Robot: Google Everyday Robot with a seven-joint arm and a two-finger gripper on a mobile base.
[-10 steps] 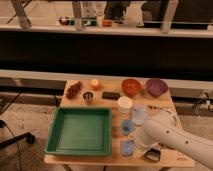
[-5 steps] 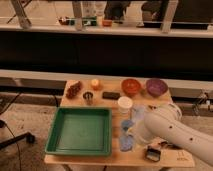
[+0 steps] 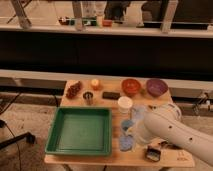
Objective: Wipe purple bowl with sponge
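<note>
The purple bowl [image 3: 156, 87] stands upright at the back right corner of the wooden table [image 3: 80, 159]. My white arm [image 3: 167, 131] reaches in from the lower right across the table's front right part. My gripper [image 3: 133, 131] is at the arm's left end, low over some pale blue items [image 3: 126, 144], well in front of the purple bowl and apart from it. I cannot pick out the sponge for certain. A small dark block [image 3: 153, 154] lies at the front right edge beside the arm.
A green tray [image 3: 80, 131] fills the front left. An orange bowl [image 3: 131, 86] sits left of the purple one. A white cup [image 3: 124, 104], a black bar [image 3: 111, 95], a metal cup [image 3: 88, 97], an orange item [image 3: 95, 83] and a reddish-brown snack [image 3: 74, 90] stand across the back. A dark counter runs behind.
My arm has stayed over the front right of the table and shifted a little. It now covers more of the blue items. The bowls and the tray have not moved.
</note>
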